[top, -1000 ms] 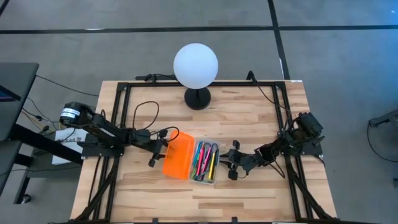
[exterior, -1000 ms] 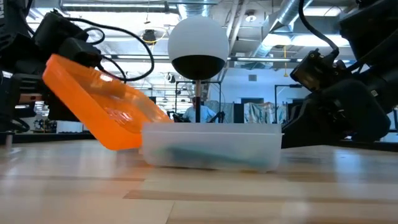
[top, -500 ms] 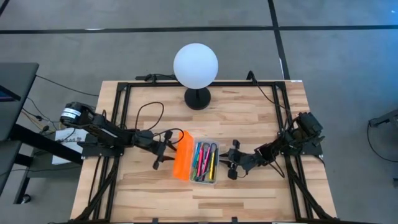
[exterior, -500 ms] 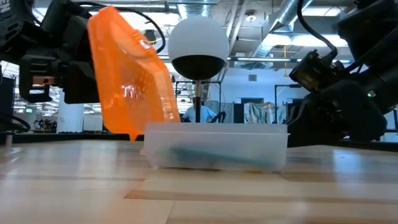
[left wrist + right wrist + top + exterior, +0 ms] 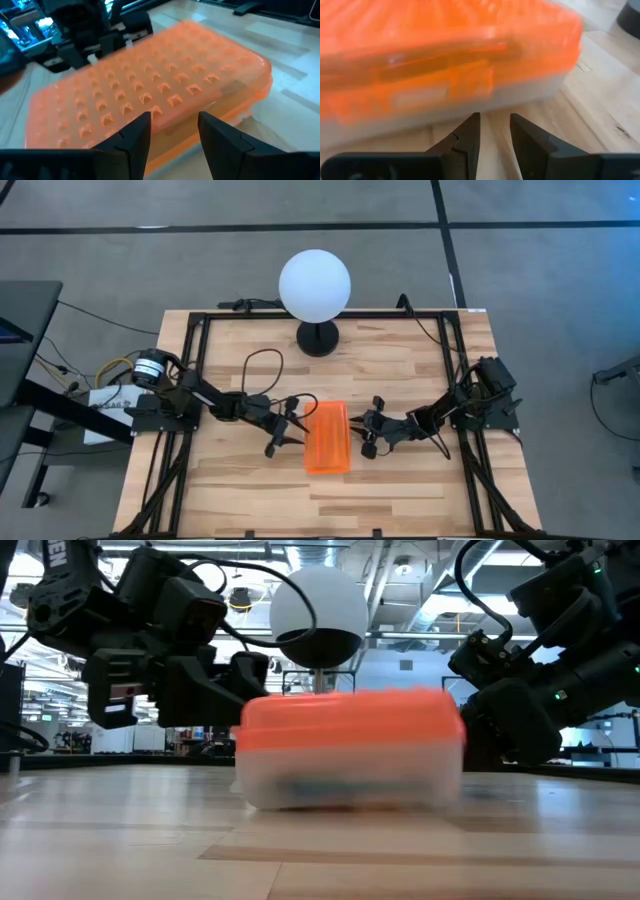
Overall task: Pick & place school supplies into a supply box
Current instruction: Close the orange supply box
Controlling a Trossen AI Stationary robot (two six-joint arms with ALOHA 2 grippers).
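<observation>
The supply box [image 5: 328,438] sits mid-table, its orange ribbed lid [image 5: 150,85] lying flat over the clear body [image 5: 345,785]. The school supplies show only as a dim dark shape through the clear wall [image 5: 330,790]. My left gripper [image 5: 293,427] stands open at the box's left long side, its fingertips [image 5: 142,125] at the lid's edge. My right gripper [image 5: 364,428] is at the box's right long side, pointing at the clear wall [image 5: 470,107]. A narrow gap with nothing in it separates its fingers [image 5: 470,132]. My left gripper reaches the lid's left long edge [image 5: 170,127] from the table's left, slanting slightly down; whether its fingertips touch the lid, I cannot tell. My right gripper's fingertips stand just short of the box's right wall, and I cannot tell whether they touch it.
A white globe lamp [image 5: 315,285] on a black foot [image 5: 318,338] stands at the far middle. Black frame rails [image 5: 195,380] run along the table's left, right and far sides, with cables near both arms. Bare wood [image 5: 330,500] lies toward the near edge.
My left gripper has gone toward the table's right, behind the orange lid. The lid has swung up from lying open on the left of the box, stood upright, and come down flat onto the clear body, covering the pens. The body has stayed where it was.
</observation>
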